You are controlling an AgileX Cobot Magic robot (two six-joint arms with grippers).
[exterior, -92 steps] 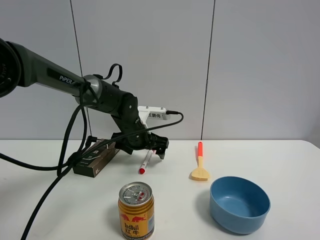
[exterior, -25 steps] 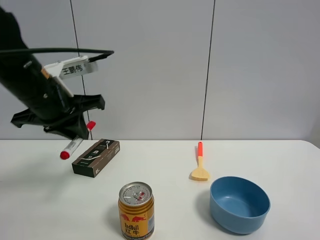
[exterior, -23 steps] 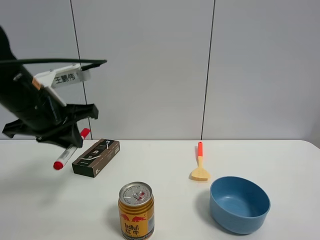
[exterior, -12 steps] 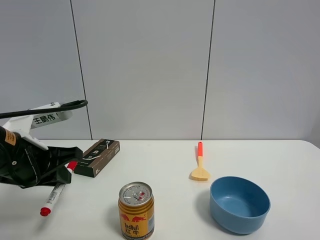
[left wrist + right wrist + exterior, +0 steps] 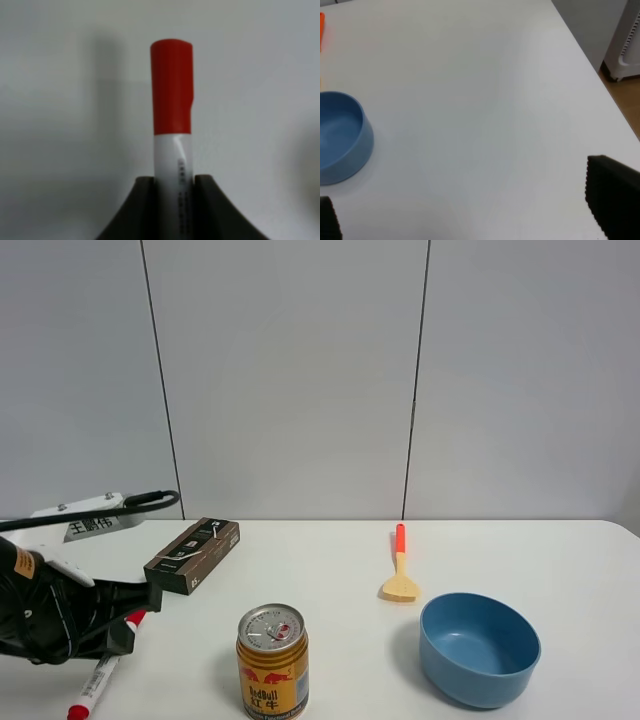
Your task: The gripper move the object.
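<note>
Marker [image 5: 98, 683] far left, box [image 5: 192, 556] behind it; can [image 5: 272, 665] front centre; spatula [image 5: 400, 575] behind bowl [image 5: 478, 685], right.

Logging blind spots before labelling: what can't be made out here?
- Exterior high: left gripper hides part of the marker pen; contact with the table is unclear.
- Left wrist: pen print is too small and blurred.
- Right wrist: right gripper is cut off by the edges and absent from exterior high.

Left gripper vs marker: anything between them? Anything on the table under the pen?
Nothing visible. The left gripper is shut on the marker, jaws on either side of its white barrel. Only white table shows beneath it; the box and can stand off to one side.
</note>
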